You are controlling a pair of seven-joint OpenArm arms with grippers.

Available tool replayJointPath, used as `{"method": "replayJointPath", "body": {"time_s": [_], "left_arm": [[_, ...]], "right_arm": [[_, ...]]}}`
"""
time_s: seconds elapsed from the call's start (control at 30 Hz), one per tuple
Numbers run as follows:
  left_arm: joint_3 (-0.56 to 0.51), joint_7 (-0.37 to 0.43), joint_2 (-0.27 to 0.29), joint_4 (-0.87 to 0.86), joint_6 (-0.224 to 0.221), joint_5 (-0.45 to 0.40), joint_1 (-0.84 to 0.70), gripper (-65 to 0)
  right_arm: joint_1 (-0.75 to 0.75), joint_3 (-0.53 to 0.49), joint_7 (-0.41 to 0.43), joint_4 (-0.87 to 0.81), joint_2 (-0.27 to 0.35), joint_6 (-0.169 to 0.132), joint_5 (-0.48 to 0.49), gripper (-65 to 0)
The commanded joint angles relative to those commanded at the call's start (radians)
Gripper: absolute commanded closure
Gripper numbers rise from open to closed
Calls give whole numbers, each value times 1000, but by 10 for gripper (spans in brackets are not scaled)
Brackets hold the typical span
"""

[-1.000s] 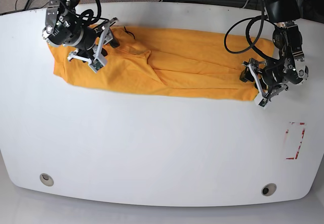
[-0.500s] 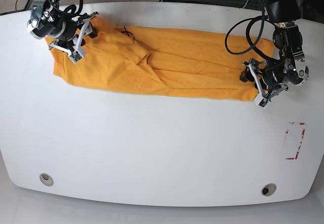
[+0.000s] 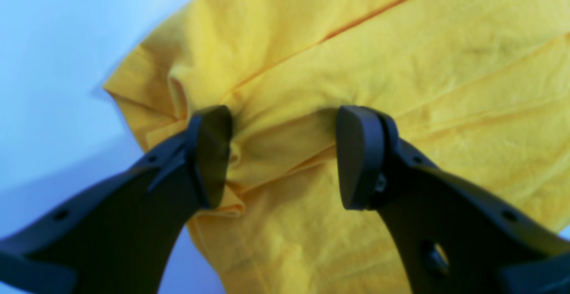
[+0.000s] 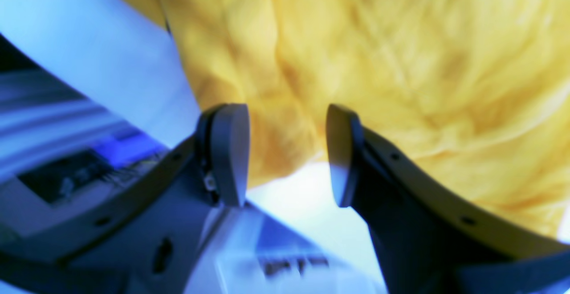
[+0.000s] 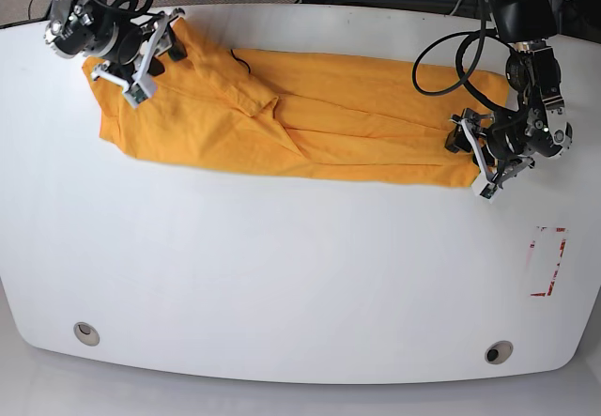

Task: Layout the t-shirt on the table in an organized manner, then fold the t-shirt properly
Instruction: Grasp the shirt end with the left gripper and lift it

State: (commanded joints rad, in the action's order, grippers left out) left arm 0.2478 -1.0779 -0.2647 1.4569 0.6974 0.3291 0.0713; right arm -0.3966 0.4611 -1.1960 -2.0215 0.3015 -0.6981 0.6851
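While the shirt [image 5: 357, 106] stretches from 10 to 2 o'clock on the desk [image 5: 282, 275] | left jaws [image 3: 285, 156]: parted over cloth, grip unclear | right jaws [image 4: 287, 153]: wide apart, hold unclear

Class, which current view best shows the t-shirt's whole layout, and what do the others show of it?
The base view: it shows the t-shirt stretched across the table, partly hidden by both arms. The left wrist view shows only creased folds between open fingertips; the right wrist view, a blurred edge.
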Motion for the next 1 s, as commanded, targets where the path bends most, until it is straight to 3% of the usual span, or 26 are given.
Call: {"method": "replayJointPath", "body": {"time_s": [0.2,0.4,0.5,0.53,0.67,0.83,1.0], "left_arm": [[0,0,0,3,0,0,0,-351],[8,-3,0,5,1,2,14,-351],[12,-5,0,5,1,2,25,-351],[26,-5,2,6,1,2,26,-351],[72,-5,21,25,1,11,28,-351],[147,-11,37,66,1,86,28,-356],[219,-86,37,75,1,195,43,-357]], "right_arm": [[126,61,0,38,-58,0,-55,-262],[227,57,3,132,-117,0,-301,-258],[250,57,32,176,-129,0,-387,-198],[252,57,61,196,-130,0,-405,-151],[253,26,126,276,-127,0,-439,-60],[253,8,180,361,-124,0,-446,-78],[249,3,210,414,-124,0,-446,-76]]}}
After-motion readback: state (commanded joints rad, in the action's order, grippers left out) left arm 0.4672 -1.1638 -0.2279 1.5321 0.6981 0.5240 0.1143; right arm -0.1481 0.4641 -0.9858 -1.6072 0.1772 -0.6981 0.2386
